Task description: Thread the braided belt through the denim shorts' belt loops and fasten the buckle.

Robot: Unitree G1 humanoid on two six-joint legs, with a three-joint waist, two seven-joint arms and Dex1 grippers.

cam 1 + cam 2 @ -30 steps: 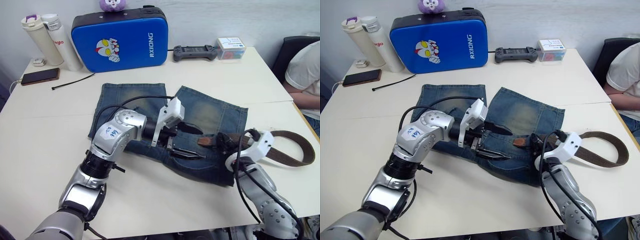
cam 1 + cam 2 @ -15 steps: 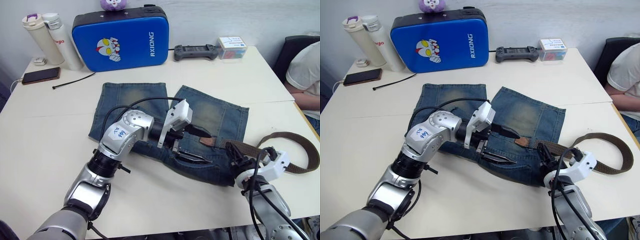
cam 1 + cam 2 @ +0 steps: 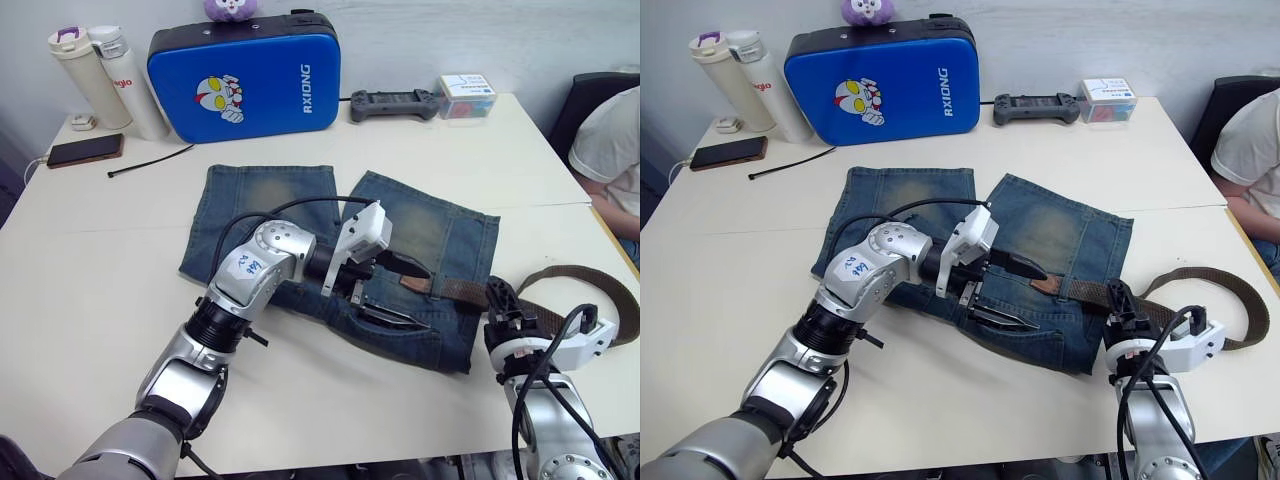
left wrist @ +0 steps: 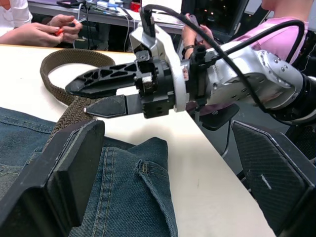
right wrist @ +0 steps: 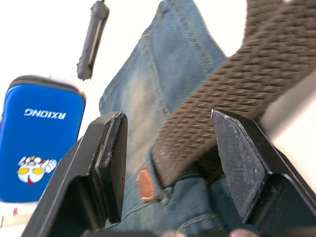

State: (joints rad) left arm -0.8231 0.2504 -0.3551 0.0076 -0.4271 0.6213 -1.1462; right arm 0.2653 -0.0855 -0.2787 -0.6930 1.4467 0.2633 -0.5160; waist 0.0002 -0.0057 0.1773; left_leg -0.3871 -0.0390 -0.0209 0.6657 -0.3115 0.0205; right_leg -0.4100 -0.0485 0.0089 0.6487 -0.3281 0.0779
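We see the denim shorts (image 3: 330,240) flat mid-table, the braided belt (image 3: 570,290) running from their right waistband into a loop at right. Left gripper (image 3: 415,295) open over the waistband; right gripper (image 5: 168,163) open astride the belt.

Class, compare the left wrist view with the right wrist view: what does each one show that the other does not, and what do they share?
Left wrist view alone: the right pincer seen side-on with its fingers slightly apart, the belt's loop on the bare table, and people's hands behind.

Right wrist view alone: the blue case, the black controller, and a tan leather tip.

Both: the braided belt and the denim shorts.
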